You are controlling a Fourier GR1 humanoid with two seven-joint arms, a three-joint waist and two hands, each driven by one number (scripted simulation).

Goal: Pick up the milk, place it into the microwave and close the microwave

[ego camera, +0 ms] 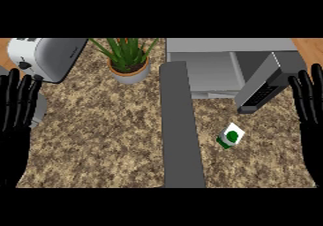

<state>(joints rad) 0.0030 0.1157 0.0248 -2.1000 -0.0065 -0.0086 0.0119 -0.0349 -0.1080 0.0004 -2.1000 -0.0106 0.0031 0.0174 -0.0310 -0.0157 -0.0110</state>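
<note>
Nothing picked up yet: my right hand point(312, 99), open and empty at right edge, must reach the milk point(230, 136) lower right.

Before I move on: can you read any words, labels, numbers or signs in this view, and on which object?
No readable text anywhere.
White milk carton: only a green round mark, no letters legible.
Grey microwave's open door: dark control panel, markings too small to read.
Silver toaster: no label visible.
</note>
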